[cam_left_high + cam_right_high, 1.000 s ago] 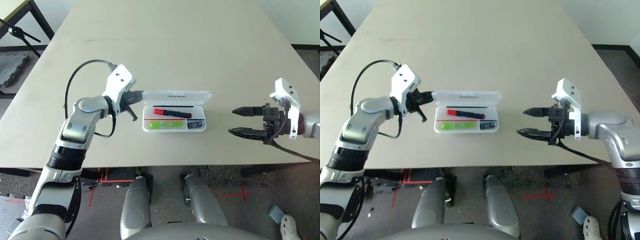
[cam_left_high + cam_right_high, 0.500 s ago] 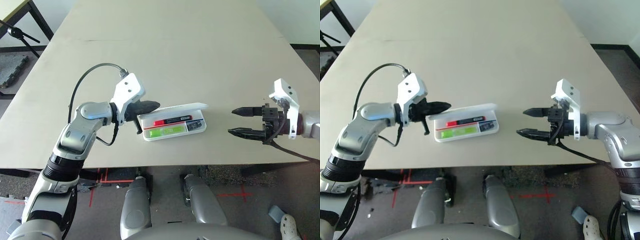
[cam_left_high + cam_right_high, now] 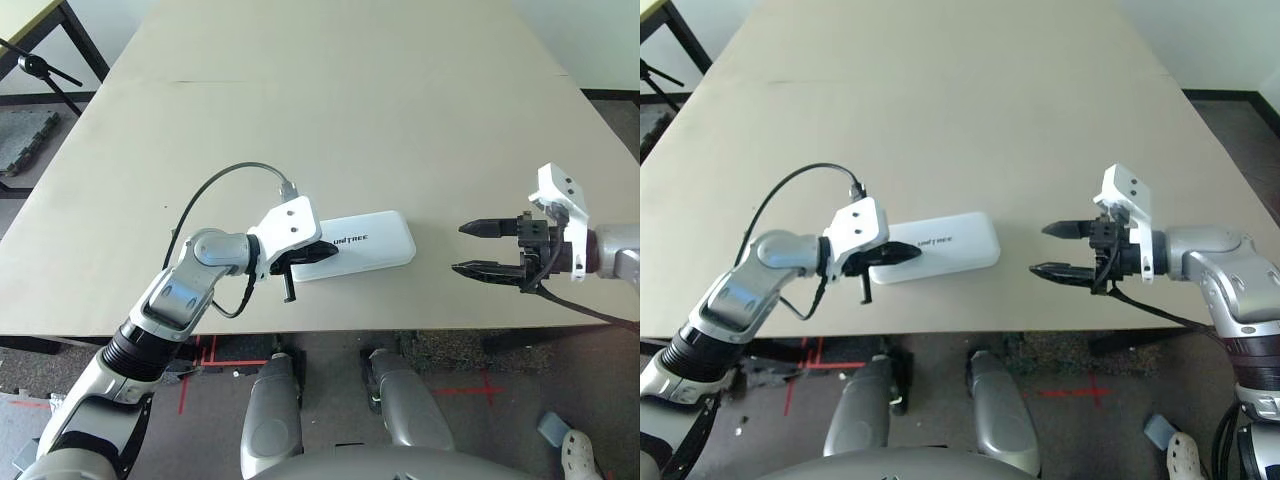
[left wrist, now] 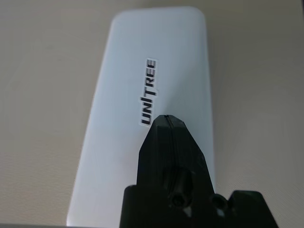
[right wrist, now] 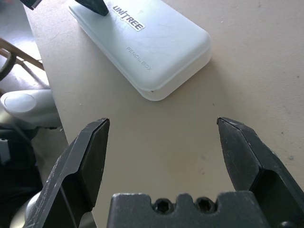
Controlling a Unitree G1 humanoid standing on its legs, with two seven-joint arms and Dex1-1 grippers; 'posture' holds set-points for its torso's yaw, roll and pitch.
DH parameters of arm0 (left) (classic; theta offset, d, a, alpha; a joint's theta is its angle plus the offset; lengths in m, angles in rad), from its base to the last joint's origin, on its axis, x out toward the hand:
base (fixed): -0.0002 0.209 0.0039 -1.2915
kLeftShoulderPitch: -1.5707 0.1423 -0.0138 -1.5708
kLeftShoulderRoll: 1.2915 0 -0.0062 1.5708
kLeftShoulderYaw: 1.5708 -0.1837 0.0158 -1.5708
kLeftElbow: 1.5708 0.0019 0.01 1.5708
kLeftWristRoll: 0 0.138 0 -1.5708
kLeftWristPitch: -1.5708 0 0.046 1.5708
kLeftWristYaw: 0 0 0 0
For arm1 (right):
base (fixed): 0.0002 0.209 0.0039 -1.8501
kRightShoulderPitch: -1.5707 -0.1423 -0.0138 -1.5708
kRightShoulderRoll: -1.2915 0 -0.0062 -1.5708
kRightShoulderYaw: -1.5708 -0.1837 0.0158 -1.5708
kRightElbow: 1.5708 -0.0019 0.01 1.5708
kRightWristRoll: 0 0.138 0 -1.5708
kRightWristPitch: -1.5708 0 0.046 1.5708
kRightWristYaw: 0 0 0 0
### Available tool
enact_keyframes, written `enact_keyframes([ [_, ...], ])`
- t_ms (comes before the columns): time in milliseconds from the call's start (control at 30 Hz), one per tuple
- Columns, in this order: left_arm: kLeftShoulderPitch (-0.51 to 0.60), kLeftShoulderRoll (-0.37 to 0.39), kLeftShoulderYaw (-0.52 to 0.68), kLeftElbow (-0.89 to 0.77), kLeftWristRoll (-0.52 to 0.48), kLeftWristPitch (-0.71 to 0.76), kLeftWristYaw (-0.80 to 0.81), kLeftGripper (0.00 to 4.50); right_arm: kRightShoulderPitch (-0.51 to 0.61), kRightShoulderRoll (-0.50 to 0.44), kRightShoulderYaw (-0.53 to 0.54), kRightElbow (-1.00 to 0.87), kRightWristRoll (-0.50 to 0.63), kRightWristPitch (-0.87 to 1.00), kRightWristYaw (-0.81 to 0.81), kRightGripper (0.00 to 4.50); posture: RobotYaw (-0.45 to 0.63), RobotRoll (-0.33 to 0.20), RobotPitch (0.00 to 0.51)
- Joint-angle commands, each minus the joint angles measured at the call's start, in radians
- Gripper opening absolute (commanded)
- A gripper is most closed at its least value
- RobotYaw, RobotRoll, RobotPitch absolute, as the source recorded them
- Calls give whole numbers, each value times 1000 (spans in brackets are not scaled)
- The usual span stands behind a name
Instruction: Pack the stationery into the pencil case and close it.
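The white pencil case lies flat on the table with its lid down and the dark "UNITREE" lettering facing up. The stationery is hidden inside it. My left gripper is shut, and its tips rest on the left part of the lid, just short of the lettering. My right gripper hovers open to the right of the case, a short way from it, with nothing between its fingers. In the right wrist view the case lies beyond that gripper's spread fingers.
The beige table stretches far behind the case. Its front edge runs just below both grippers. A black cable loops above my left forearm. A black stand is on the floor past the table's left side.
The lid has gone from standing open to fully down. My left gripper swung from behind the lid over onto its top, moving toward the table's front. The right gripper barely moved.
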Motion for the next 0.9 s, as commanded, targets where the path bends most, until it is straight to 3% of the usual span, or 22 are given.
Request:
enact_keyframes([
  [33,25,-18,34,47,-17,15,26,188,-6,12,0,18,-16,-23,-18,4500,-56,0,199],
  [133,27,-34,121,49,-76,33,43,978,-27,67,-27,43,1,-57,-51,4500,-55,0,200],
  [267,29,-55,242,70,-138,41,91,2550,-61,168,-66,53,30,-73,-130,4500,-49,0,196],
  [433,-7,-118,422,167,-167,-41,250,4413,-125,321,-129,189,-32,-230,-323,4500,-37,0,190],
  [667,-38,-175,577,367,-125,-249,487,4463,-215,485,-216,422,-127,-491,-625,4500,-18,0,174],
  [900,-100,-176,676,569,-119,-400,659,4463,-284,536,-281,656,-214,-727,-892,4500,-23,0,144],
])
